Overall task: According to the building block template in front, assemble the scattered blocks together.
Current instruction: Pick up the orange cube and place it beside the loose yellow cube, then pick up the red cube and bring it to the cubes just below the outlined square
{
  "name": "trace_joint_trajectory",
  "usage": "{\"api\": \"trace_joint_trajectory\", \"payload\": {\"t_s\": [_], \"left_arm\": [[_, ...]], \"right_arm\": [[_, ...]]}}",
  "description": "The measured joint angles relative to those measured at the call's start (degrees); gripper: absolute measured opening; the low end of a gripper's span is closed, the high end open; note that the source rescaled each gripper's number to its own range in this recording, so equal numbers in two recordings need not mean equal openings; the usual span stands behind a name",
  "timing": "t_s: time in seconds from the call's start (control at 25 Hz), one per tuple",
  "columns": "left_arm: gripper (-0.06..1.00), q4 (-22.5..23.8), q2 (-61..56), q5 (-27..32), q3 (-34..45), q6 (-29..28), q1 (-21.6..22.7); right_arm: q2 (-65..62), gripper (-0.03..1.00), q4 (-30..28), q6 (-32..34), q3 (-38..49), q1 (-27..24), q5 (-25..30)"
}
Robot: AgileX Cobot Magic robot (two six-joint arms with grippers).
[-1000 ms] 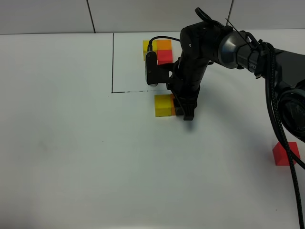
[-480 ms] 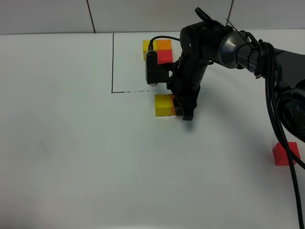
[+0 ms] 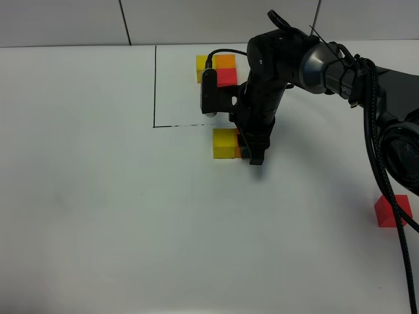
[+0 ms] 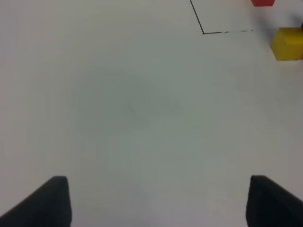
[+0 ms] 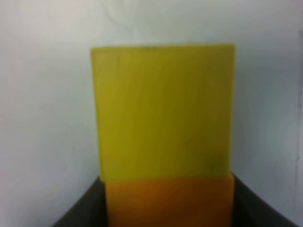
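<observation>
At the desk's far edge, middle: building block template [image 3: 217, 69], with yellow, orange and red cubes clustered inside a thin black outline [image 3: 154, 91] drawn on the desk [image 3: 98, 196].
Yellow block [image 3: 224, 143]: just on the near side of the outline, touching the orange block [image 5: 168, 201].
Right arm [image 3: 288, 62]: comes in from the right edge, bent steeply down over that pair.
Right claw [image 3: 252, 156]: pinching the orange block, a finger on either side.
Red block [image 3: 393, 210]: alone near the right edge, well apart.
Left claw [image 4: 158, 198]: spread wide above the desk.
</observation>
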Motion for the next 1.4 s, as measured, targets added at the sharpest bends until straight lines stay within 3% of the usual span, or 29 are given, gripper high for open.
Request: {"api": "trace_joint_trajectory", "payload": {"t_s": [0.16, 0.24, 0.32, 0.52, 0.64, 0.84, 1.2, 1.4], "left_arm": [[0.69, 0.0, 0.0, 0.0, 0.0, 0.0, 0.0], [0.69, 0.0, 0.0, 0.0, 0.0, 0.0, 0.0], [0.69, 0.0, 0.0, 0.0, 0.0, 0.0, 0.0], [0.69, 0.0, 0.0, 0.0, 0.0, 0.0, 0.0], [0.69, 0.0, 0.0, 0.0, 0.0, 0.0, 0.0], [0.69, 0.0, 0.0, 0.0, 0.0, 0.0, 0.0], [0.69, 0.0, 0.0, 0.0, 0.0, 0.0, 0.0], [0.69, 0.0, 0.0, 0.0, 0.0, 0.0, 0.0]], "right_arm": [[0.0, 0.01, -0.16, 0.49, 0.0, 0.0, 0.05], [0.1, 0.08, -0.24, 0.73, 0.0, 0.0, 0.05], [0.63, 0.25, -0.46, 0.9, 0.18, 0.0, 0.2], [-0.18, 0.83, -2.0, 1.77, 0.63, 0.29, 0.49], [-2.46, 0.98, -2.58, 5.83, 1.04, 0.08, 1.71], [-10.97, 1.0, -7.82, 17.46, 9.38, -2.21, -0.44], [-37.17, 1.0, -10.62, 55.39, 46.57, -12.76, -16.43], [-46.63, 1.0, -11.16, 64.93, 59.24, -19.89, -18.84]]}}
